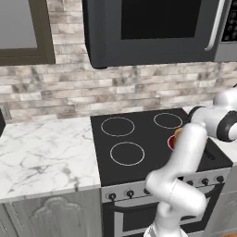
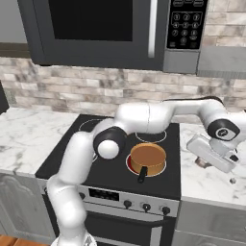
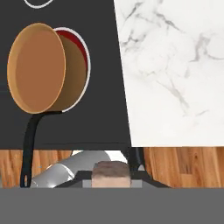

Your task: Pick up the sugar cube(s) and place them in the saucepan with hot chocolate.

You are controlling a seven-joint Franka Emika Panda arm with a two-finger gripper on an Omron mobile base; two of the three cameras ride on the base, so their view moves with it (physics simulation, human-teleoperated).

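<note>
One saucepan [image 2: 148,158] sat on the stove's front-right burner, handle toward the front edge. The gripper [image 2: 229,169] hung over the marble desk [image 2: 211,180] beside it, to its right; a brownish lump [image 3: 111,173] sat between the fingertips, apparently held.

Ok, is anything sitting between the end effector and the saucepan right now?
Nothing visible. Between the end effector, which seems to hold a brownish sugar cube, and the saucepan lie only bare counter and stovetop.
</note>
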